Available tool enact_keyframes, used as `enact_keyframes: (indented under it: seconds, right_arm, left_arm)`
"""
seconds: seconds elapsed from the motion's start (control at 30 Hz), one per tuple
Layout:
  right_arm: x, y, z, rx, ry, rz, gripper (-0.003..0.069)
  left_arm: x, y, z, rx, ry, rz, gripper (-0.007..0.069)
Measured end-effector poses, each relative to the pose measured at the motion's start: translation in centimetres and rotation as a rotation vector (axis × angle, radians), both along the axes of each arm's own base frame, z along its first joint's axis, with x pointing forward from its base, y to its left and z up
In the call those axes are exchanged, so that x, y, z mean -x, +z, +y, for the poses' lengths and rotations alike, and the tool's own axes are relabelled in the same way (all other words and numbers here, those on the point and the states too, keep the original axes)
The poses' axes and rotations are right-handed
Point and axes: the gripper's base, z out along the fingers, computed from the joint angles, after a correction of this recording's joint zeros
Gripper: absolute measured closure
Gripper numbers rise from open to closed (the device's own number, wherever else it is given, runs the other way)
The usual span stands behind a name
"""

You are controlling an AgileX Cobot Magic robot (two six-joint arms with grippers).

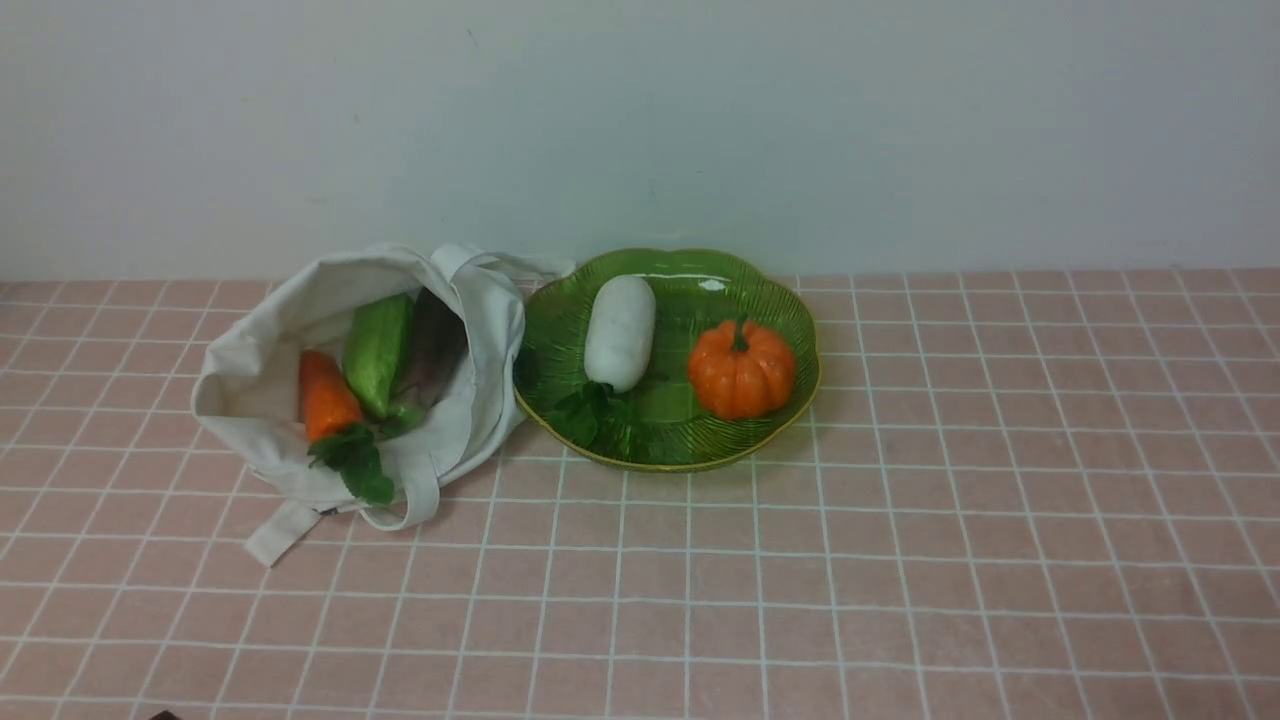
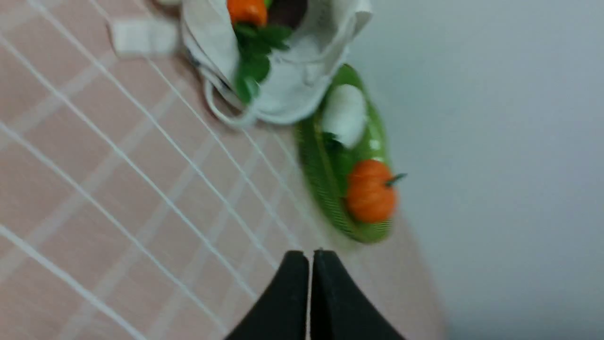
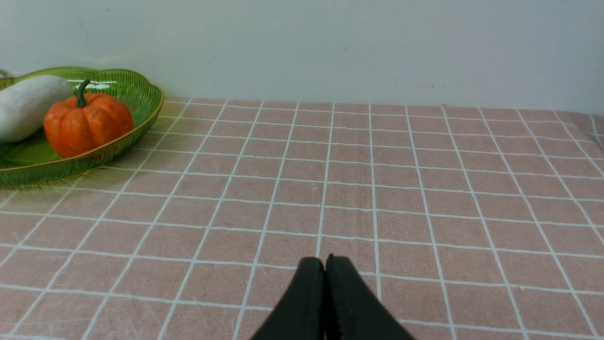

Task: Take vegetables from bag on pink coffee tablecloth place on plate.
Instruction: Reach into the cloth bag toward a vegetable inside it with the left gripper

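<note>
With left claw (image 2: 309, 259) and right claw (image 3: 324, 265) both pressed shut and empty, best to open the left wide, enter the bag (image 1: 250, 340) lying just beside the plate (image 1: 680, 440), and pinch the carrot (image 1: 325, 398) by its orange body, not its leaves.

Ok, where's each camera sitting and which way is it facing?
Front: between the arms, facing the off-white canvas bag and scalloped green plate; no arm shows.
Left wrist: above the pink grid cloth, facing bag and plate; shut left fingers.
Right wrist: low over the cloth, facing the wall; shut right fingers.
All share the orange pumpkin.
</note>
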Motion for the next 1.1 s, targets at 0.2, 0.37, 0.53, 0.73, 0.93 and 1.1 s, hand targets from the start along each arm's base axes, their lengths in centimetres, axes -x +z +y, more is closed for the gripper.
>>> enact_keyframes:
  seconds: [0.2, 0.37, 0.53, 0.73, 0.93, 1.1]
  right_arm:
    - [0.0, 0.0, 0.0, 0.000, 0.000, 0.000, 0.0673]
    - [0.0, 0.0, 0.0, 0.000, 0.000, 0.000, 0.0673]
    - [0.0, 0.0, 0.0, 0.000, 0.000, 0.000, 0.0673]
    - [0.0, 0.0, 0.0, 0.000, 0.000, 0.000, 0.0673]
    - [0.0, 0.0, 0.0, 0.000, 0.000, 0.000, 0.0673]
    - [0.0, 0.0, 0.0, 0.000, 0.000, 0.000, 0.0673]
  left_arm:
    - [-0.1, 1.0, -0.2, 0.307, 0.026, -0.013, 0.0629]
    - [0.3, 4.9, 0.1, 0.095, 0.014, -0.224, 0.0629]
    - [-0.9, 10.6, -0.2, -0.243, -0.051, -0.320, 0.0629]
    - [-8.4, 13.8, -1.9, -0.589, -0.376, -0.065, 0.0626]
    - [-17.9, 13.7, -2.1, -0.765, -0.593, 0.205, 0.0525]
    - [-24.7, 11.3, -1.7, -0.832, -0.679, 0.404, 0.0357]
